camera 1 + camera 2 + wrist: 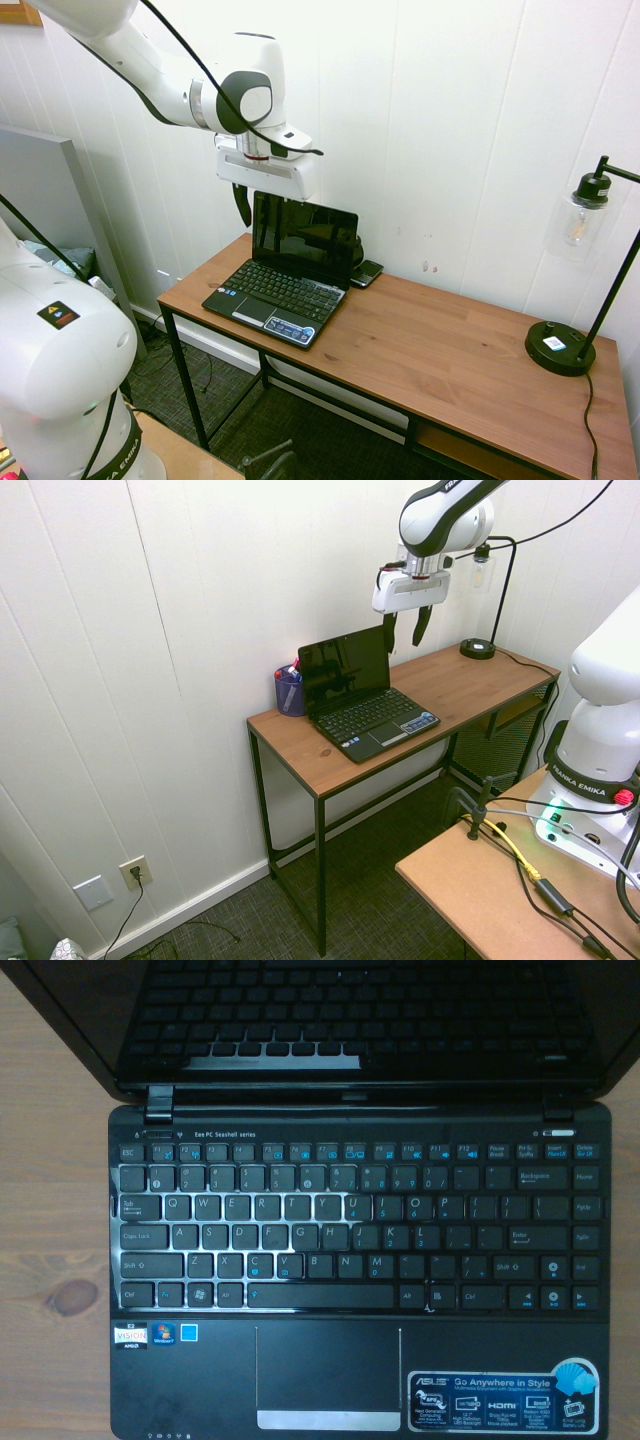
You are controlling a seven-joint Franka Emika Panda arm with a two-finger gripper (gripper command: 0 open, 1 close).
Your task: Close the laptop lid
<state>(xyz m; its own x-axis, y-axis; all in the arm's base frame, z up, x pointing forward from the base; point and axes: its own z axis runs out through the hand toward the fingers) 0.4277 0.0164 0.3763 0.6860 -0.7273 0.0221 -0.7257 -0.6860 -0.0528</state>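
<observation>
Gripper (405, 638) apart, nothing held. Laptop lid (345, 668) upright at the desk's (287, 742) wall-side edge. Get fingers behind its top edge, push forward and down (gently; base could slide).

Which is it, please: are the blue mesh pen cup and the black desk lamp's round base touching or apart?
Apart: the second exterior view shows the blue mesh cup left of the laptop, the lamp base right.
</observation>
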